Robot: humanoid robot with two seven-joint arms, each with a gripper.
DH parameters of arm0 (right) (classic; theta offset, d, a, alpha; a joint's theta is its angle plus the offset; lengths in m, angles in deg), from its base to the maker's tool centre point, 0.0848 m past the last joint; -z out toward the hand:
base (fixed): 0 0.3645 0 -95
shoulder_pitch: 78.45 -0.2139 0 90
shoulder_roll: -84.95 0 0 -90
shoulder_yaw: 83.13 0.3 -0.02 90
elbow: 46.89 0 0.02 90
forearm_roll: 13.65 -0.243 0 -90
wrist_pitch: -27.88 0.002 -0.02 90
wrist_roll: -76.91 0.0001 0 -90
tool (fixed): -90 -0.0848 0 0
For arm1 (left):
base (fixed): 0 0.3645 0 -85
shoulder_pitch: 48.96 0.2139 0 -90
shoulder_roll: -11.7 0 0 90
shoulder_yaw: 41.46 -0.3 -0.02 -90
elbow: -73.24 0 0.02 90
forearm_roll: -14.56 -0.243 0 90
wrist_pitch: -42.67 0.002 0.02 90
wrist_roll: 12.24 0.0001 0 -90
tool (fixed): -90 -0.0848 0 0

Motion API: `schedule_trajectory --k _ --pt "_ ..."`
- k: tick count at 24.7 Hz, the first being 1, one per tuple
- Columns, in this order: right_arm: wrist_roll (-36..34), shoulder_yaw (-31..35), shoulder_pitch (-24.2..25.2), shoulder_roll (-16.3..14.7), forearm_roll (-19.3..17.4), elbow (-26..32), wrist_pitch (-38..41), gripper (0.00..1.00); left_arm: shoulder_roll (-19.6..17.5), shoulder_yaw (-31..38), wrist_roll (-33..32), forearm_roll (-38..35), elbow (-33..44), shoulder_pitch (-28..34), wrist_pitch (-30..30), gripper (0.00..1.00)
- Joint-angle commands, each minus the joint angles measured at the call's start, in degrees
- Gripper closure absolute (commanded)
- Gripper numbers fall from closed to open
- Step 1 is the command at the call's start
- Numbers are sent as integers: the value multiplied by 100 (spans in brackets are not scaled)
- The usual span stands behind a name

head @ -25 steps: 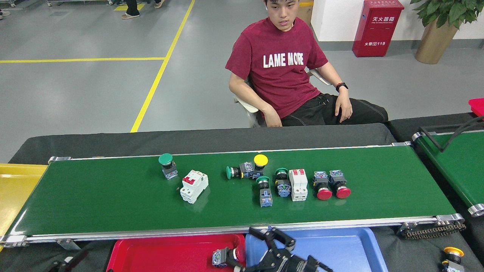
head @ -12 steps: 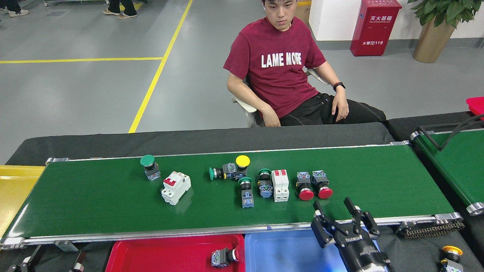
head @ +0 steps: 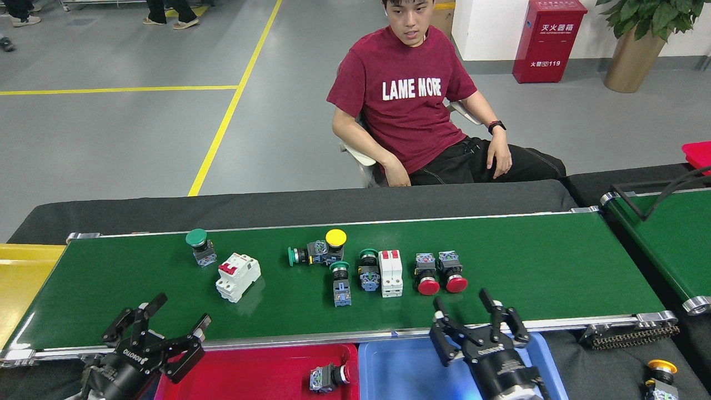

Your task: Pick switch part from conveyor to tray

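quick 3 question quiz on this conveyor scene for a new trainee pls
1. True or false: the right gripper is shut on one of the red push buttons.
2. Which tray already holds a switch part? A) blue tray B) red tray C) yellow tray
3. Fill in: the yellow push button stands near the ____ edge of the conveyor, as seen from the head view.

Key:
1. False. It is open, empty and hovering over the near rail, apart from the buttons.
2. B. The part lies in the red tray, close to the wall it shares with the blue tray.
3. Far.
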State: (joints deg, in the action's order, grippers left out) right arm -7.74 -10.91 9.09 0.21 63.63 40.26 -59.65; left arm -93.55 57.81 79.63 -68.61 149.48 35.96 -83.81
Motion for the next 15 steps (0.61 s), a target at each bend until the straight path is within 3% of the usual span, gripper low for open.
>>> schedule_trajectory --k 1,2,5,8,10,12,15 --pt "63 -138 -290 230 112 -321 -19 10 -39 22 15 -156 -215 -247 35 0" --pt "63 -165 -456 362 130 -549 -19 10 -48 13 15 -173 -320 -317 35 0" --pt "63 -472 -1019 380 77 -1165 -115 11 -39 4 15 -191 -487 -502 35 0" --pt "19 -885 -1670 388 -2 -1798 -757 11 -13 -13 24 -191 -672 -625 35 1" --pt "10 -1105 -2021 397 -283 -2220 -898 12 5 -31 24 -191 -865 -739 35 1" --pt "2 -1246 -2250 397 -476 -2448 -871 30 -4 -145 33 -191 -944 -827 35 3" --pt "37 -1307 -2434 397 -485 -2527 -748 68 13 -154 42 -191 -1094 -924 62 11"
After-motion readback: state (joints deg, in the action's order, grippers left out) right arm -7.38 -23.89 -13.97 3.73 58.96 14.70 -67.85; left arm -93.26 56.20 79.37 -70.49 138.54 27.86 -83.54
